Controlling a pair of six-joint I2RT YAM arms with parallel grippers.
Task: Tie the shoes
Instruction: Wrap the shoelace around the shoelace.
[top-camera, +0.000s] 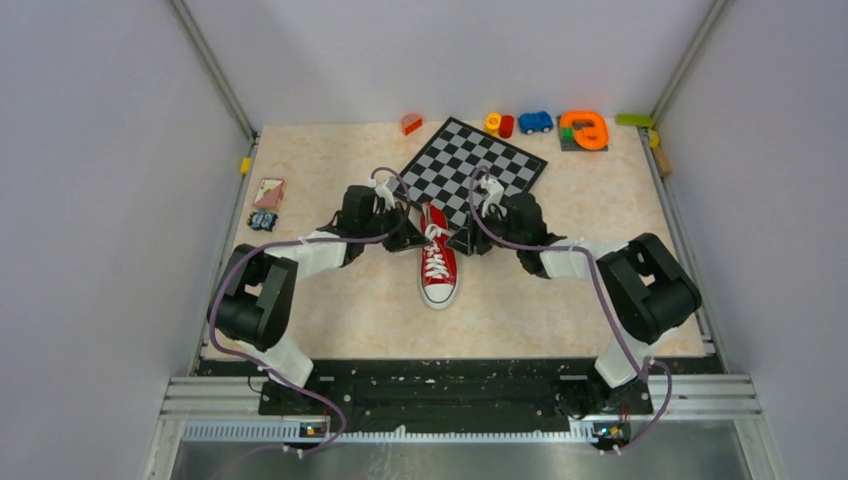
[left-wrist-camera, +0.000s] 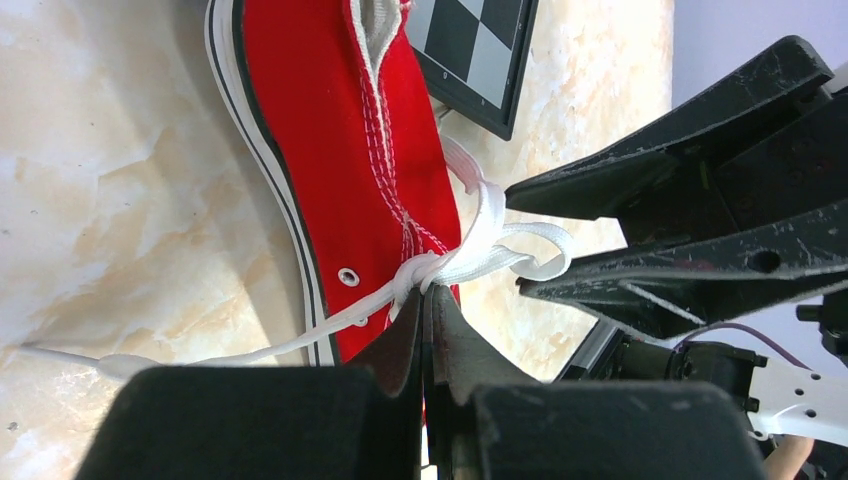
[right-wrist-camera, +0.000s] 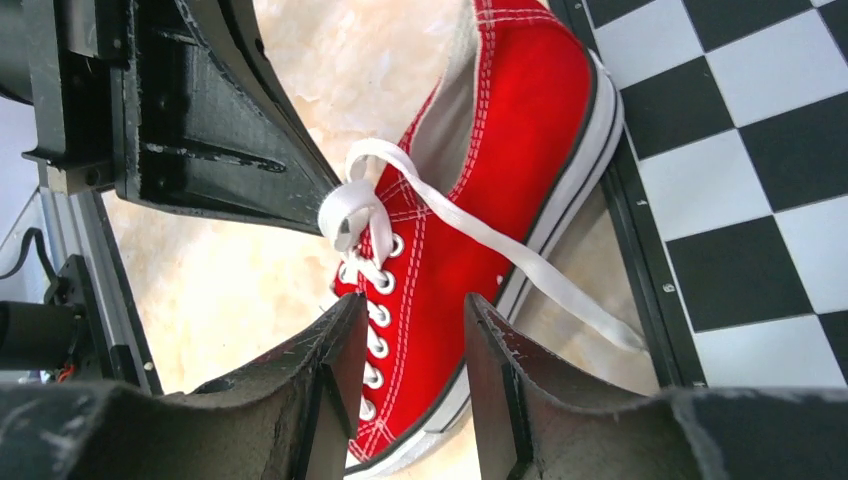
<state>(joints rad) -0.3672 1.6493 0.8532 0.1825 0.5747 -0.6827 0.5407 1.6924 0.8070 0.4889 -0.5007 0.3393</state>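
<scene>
Left wrist: shoe (left-wrist-camera: 340, 130) toe hidden behind left fingers (left-wrist-camera: 400, 352), lace (left-wrist-camera: 480, 250) pinched btwn.

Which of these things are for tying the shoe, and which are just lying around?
For the job:
red sneaker
white laces
left gripper, pinching the laces
right gripper, open

Just lying about:
chessboard
blue toy car
orange toy
</scene>
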